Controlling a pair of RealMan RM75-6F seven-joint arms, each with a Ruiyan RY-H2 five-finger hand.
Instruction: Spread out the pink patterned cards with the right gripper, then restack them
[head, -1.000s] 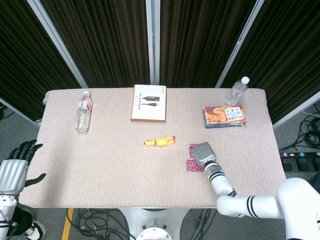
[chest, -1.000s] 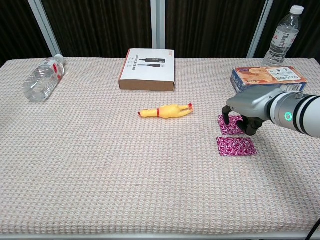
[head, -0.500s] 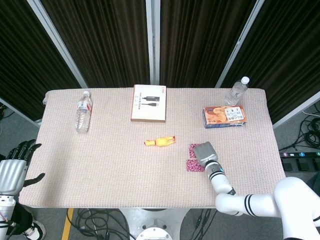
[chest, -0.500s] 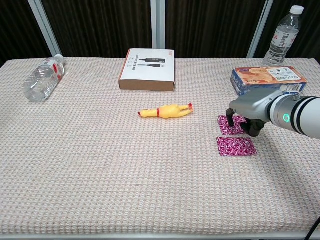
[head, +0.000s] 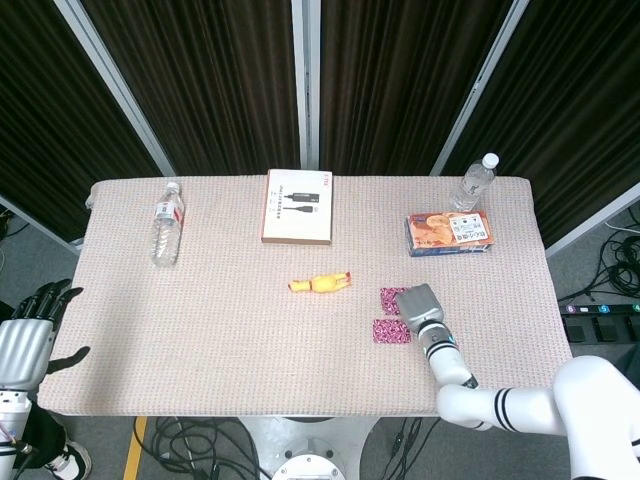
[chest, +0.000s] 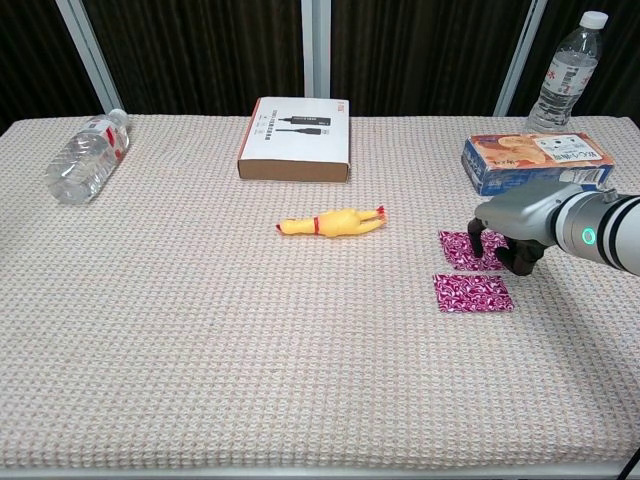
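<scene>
Two pink cards lie flat on the table (head: 200, 340), apart from each other, right of centre: the far card (chest: 462, 249) and the near card (chest: 472, 292) just in front of it, with a strip of cloth between them. The chest view shows both patterned faces clearly; in the head view the far card (head: 392, 299) is partly hidden under the right hand (head: 419, 305), while the near card (head: 391, 331) shows whole. The right hand (chest: 512, 240) is low over the far card's right edge, dark fingertips (chest: 477, 245) pointing down onto or just above it; whether they touch cannot be told, and it holds nothing, fingers bent downward rather than closed. Only the head view shows the left hand (head: 28, 335), off the table's left edge, fingers spread and empty. A yellow rubber chicken (chest: 331, 222) lies left of the cards, near the middle. Behind the right hand sits a blue-and-orange box (chest: 537, 160), and further back an upright bottle (chest: 566, 72). A flat white-and-brown box (chest: 296, 137) lies at the far middle, and a second bottle (chest: 86, 155) lies on its side at far left. The head view alone shows cables on the floor (head: 190, 440).
</scene>
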